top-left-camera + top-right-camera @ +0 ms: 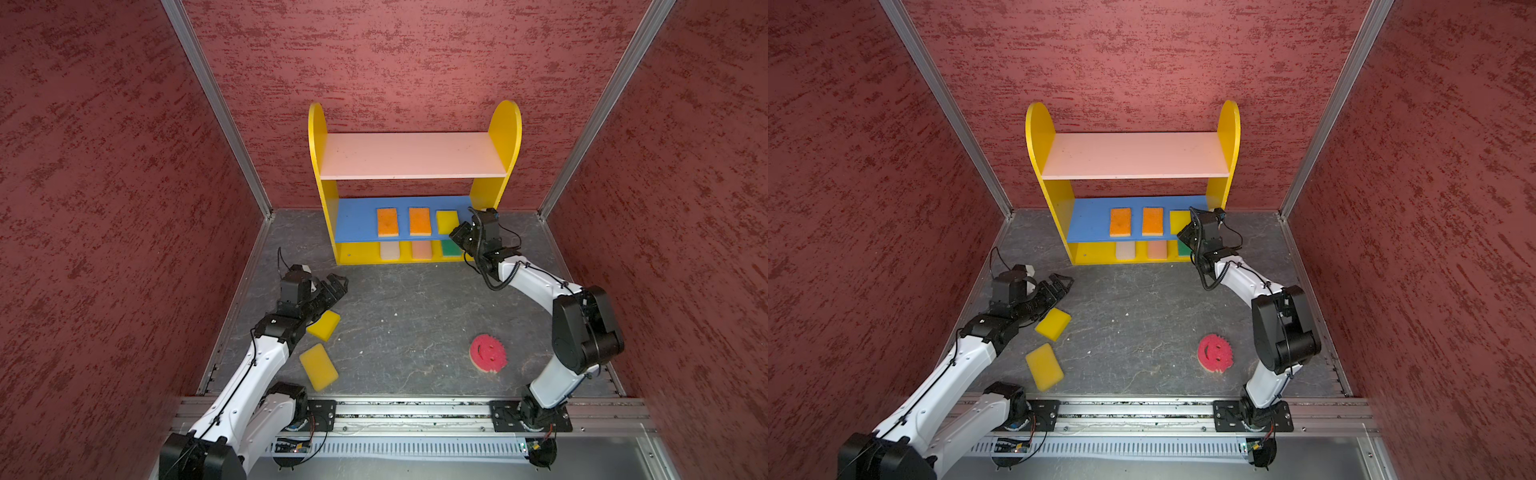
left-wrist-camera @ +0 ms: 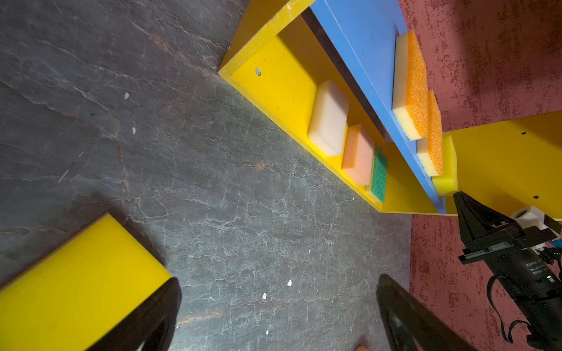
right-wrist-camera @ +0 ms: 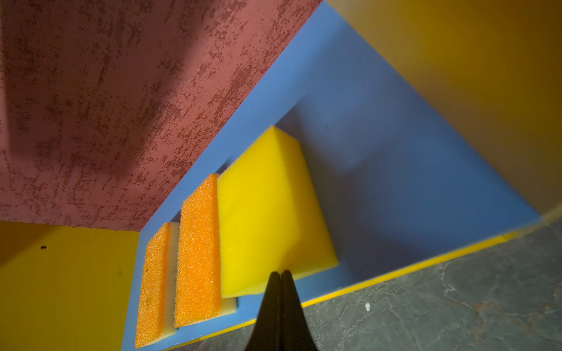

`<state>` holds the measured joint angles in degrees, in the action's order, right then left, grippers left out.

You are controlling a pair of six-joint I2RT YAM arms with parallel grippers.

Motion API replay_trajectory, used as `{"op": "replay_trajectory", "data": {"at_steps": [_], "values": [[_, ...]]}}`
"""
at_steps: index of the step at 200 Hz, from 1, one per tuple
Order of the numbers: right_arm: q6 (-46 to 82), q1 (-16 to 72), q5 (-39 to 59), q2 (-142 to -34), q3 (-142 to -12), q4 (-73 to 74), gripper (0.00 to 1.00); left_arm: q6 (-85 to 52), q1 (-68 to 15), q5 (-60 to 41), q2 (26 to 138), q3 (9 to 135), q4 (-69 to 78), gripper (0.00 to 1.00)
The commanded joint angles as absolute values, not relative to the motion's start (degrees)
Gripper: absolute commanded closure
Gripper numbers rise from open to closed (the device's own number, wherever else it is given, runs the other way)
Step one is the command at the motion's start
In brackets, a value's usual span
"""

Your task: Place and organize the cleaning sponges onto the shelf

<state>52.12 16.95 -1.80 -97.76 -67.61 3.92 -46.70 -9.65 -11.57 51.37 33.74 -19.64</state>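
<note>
The shelf (image 1: 318, 137) is standing at upper centre in both top views, against the back wall. Its pink top board (image 1: 411, 156) is sitting bare. Two orange sponges (image 1: 387, 222) (image 1: 419, 221) are lying side by side on the blue middle board (image 1: 357, 220), and the shelved yellow sponge (image 1: 446, 221) is lying just right of them. On the yellow bottom board (image 1: 361, 253) the cream sponge (image 1: 390, 250), peach sponge (image 1: 422, 250) and green sponge (image 1: 451, 248) are lying in a row, left to right.

The right gripper (image 3: 280, 273) is reaching to the right end of the blue board. Its jaws are pressed together with nothing between them, and the tips are meeting the front edge of the shelved yellow sponge.

The left gripper (image 1: 338, 284) is hovering at centre left over the floor (image 1: 415, 316), jaws spread wide and gripping nothing. The upper floor yellow sponge (image 1: 325, 325) is lying just below it, partly under the arm. The lower floor yellow sponge (image 1: 319, 366) is lying further down at lower left. The pink smiley sponge (image 1: 488, 353) is lying face up at lower right, near the right arm's base.
</note>
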Motion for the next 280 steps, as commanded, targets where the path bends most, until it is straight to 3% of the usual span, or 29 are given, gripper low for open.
{"op": "replay_trajectory", "data": {"at_steps": [1,137,280], "values": [[54.7,15.2,-5.9,-98.2,-66.9,6.5,1.0,-46.7,-9.6,-11.6,51.3,33.2,-18.8,0.0],[55.7,16.5,-10.9,-91.5,-58.0,10.6,1.0,-46.5,-9.6,-11.8,51.8,33.0,-18.1,0.0],[58.6,16.5,-10.3,-97.5,-62.6,12.7,1.0,-46.1,-9.0,-13.1,52.4,33.0,-17.3,0.0]]}}
